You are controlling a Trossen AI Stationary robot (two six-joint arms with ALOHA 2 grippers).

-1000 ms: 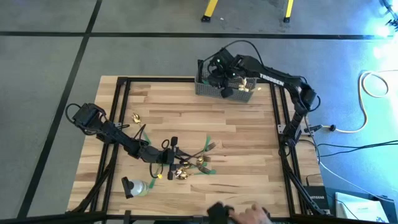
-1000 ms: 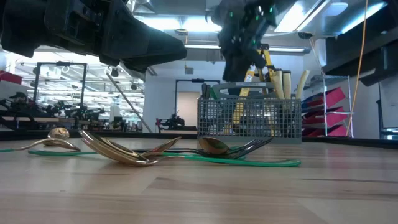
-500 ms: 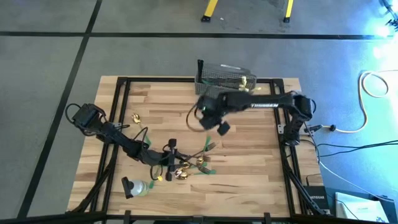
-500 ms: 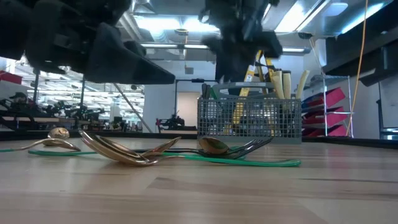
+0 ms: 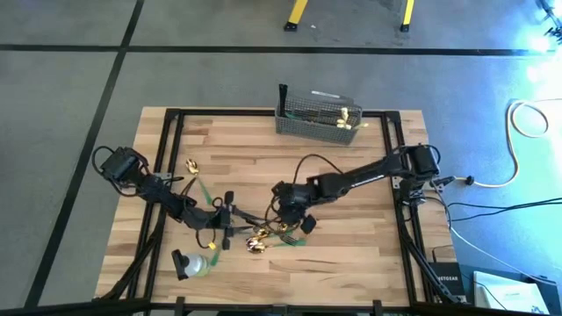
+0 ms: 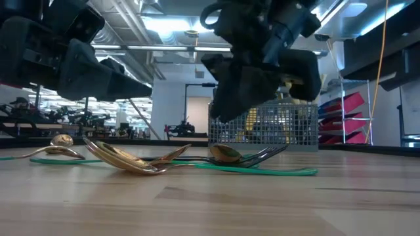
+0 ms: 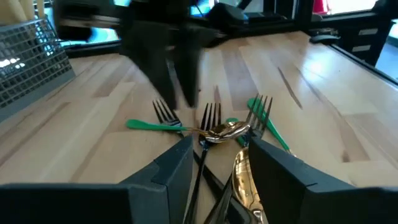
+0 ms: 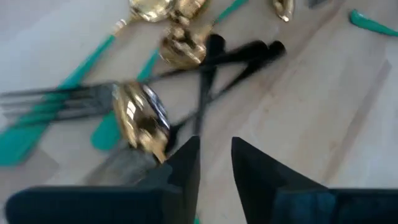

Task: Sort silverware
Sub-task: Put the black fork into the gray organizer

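The silverware lies in a loose pile (image 5: 262, 235) on the wooden table's near middle: gold spoons (image 7: 227, 130), dark forks (image 7: 208, 115) and their crossed dark handles (image 8: 230, 56). My left gripper (image 5: 226, 215) hovers just left of the pile, open and nearly level. A fork handle and a gold spoon show in the gap between its fingers (image 7: 221, 143). My right gripper (image 5: 294, 218) hangs over the pile's right side, tipped down. Its fingers (image 8: 216, 144) are open by a narrow gap with bare wood between them. In the low view both grippers (image 6: 262, 72) are above the cutlery (image 6: 164, 159).
A grey wire mesh basket (image 5: 316, 116) with cream-handled pieces (image 5: 344, 118) stands at the far edge. Green handles show in the pile. One gold spoon (image 5: 190, 164) lies apart at the left. A small green-and-white object (image 5: 189, 263) sits near the front left.
My right gripper has swung from above the basket at the far edge toward the near edge and down, and now hangs over the pile. My left gripper has drawn a little toward the table's left and sunk slightly. The cutlery has not moved.
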